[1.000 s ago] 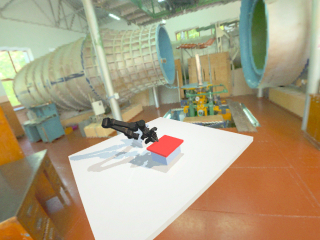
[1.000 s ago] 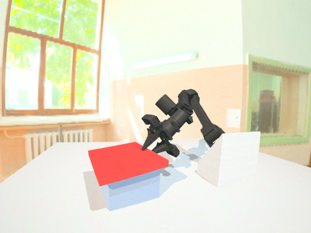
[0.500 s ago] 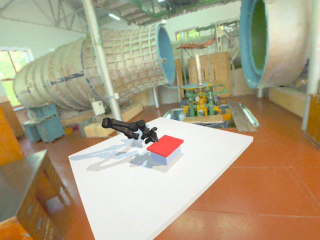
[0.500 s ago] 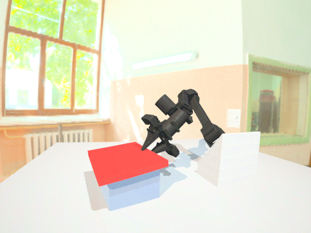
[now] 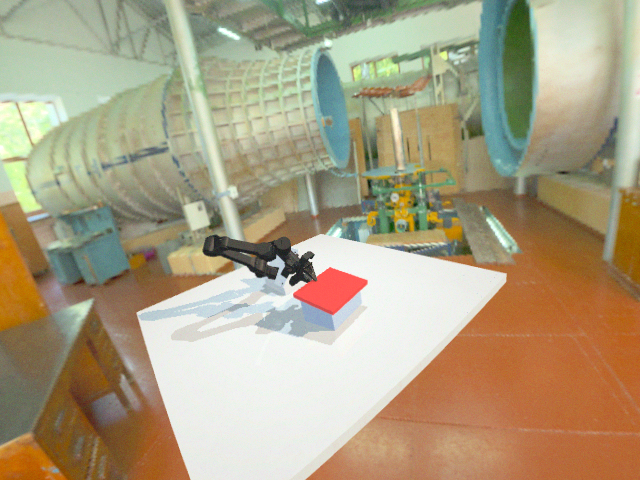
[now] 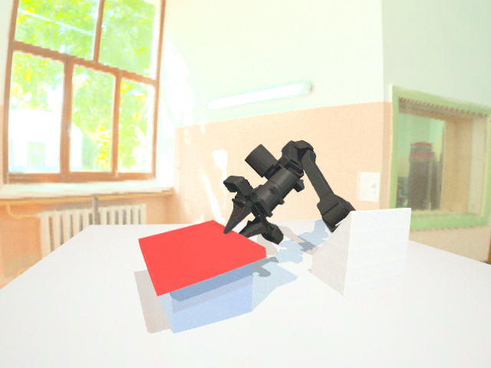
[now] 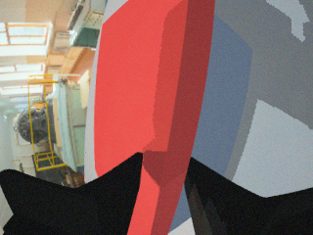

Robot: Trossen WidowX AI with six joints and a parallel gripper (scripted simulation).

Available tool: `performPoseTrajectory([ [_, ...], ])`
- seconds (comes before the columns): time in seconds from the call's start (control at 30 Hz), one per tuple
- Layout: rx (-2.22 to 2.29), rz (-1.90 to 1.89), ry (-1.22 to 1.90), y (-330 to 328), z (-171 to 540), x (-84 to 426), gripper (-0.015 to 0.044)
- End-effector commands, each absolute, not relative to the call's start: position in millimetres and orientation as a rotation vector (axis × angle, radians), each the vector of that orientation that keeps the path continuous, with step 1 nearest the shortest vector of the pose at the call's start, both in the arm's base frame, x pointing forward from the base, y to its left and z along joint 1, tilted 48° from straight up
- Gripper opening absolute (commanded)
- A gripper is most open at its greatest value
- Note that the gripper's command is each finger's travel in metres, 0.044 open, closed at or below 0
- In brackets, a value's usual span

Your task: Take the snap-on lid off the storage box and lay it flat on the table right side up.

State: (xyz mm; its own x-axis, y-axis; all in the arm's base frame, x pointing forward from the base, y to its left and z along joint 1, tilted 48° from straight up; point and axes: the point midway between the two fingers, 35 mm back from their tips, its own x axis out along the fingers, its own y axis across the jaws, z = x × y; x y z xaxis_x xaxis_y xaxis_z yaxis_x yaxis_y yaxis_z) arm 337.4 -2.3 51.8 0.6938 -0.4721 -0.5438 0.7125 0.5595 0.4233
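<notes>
The red lid [image 5: 330,290] [image 6: 198,257] [image 7: 127,98] lies right side up on top of the pale blue box [image 5: 320,316] [image 6: 214,304] [image 7: 230,73] and overhangs its walls. Any small gap between lid and box cannot be told. The box stands on the white table [image 5: 258,403] [image 6: 357,333]. My gripper [image 5: 314,281] [image 6: 232,233] [image 7: 163,161] comes in at a slant from the arm's side and is shut on the lid's near edge, one finger on its top face and the other under the rim. The lower fingertip is hidden behind the lid in the exterior view.
A white wedge-shaped block [image 6: 377,245] stands on the table beside the arm's lower links, to the right of the box in the exterior view. The arm's shadow falls on the table around the box. The table's edge [image 5: 392,384] runs beyond the box in the top view.
</notes>
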Motion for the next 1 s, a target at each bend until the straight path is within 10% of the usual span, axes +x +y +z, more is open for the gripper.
performPoseTrajectory([
  [0.0, 0.672, -0.723, 0.387, 1, 57, 340, 0.0],
  [0.97, 0.673, -0.722, 0.388, 29, 80, 358, 0.0],
])
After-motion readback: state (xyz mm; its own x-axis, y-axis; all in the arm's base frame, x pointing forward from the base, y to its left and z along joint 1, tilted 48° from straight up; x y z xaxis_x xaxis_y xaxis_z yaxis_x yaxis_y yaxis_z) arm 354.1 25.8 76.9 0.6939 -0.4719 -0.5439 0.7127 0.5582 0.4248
